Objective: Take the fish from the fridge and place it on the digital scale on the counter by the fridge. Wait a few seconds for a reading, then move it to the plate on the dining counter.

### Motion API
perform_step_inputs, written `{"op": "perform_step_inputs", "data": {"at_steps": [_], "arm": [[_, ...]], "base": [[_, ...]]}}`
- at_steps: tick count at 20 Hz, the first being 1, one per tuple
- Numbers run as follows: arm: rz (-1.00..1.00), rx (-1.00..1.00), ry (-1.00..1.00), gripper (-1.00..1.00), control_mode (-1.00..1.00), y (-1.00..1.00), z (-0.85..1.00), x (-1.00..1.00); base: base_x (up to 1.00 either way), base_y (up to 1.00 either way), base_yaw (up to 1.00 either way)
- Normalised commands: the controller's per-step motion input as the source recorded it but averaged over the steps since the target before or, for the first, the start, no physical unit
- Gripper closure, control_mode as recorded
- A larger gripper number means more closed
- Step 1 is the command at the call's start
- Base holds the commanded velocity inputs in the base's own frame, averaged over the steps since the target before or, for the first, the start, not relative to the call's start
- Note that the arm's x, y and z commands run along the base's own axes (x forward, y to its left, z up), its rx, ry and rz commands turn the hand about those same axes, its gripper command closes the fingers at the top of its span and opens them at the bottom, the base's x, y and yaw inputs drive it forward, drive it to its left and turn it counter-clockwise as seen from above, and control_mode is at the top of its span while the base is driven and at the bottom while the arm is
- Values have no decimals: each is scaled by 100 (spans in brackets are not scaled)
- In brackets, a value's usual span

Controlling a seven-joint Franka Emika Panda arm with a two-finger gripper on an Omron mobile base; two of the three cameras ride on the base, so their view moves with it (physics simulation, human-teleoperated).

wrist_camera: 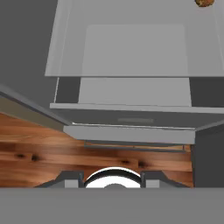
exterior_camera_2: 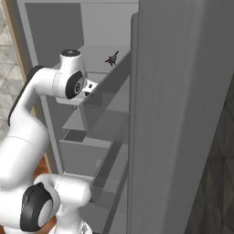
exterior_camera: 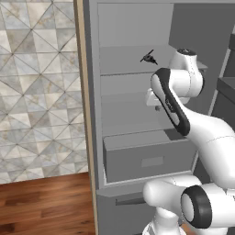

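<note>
One fish is what I am after, and it lies on the upper shelf of the open fridge, small, dark and spiky, well in from the shelf's front edge. My hand sits lower than that shelf, tucked behind my own forearm in the left base view, and my camera looks down past the shelves at the drawer and the wood floor. Judging by the wide gap between the fingers, they are open with nothing between them.

What worries me first is height: I have to rise past the shelf's lip, and if I lift too close to it my wrist could knock the edge. Next, my fingers must stay apart as I reach in, or I will only push the fish deeper. It is so slim that a poor pinch may slip off its fins or flick it sideways. The open door stands close on my right, leaving little room to swing.
</note>
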Motion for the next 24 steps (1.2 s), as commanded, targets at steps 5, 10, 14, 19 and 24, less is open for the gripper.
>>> {"op": "perform_step_inputs", "data": {"at_steps": [5, 10, 14, 19, 24], "arm": [[1, 2, 0, -100, -100, 0, 0, -40], [4, 4, -3, -100, -100, -3, 0, -55], [0, 1, -7, -100, -100, 19, 33, -37], [0, -10, -4, -100, -100, 9, 53, 2], [0, -19, -3, -100, -100, 0, 74, 27]], "base": [[0, 0, 0], [0, 0, 0], [0, 0, 0], [0, 0, 0], [0, 0, 0]]}}
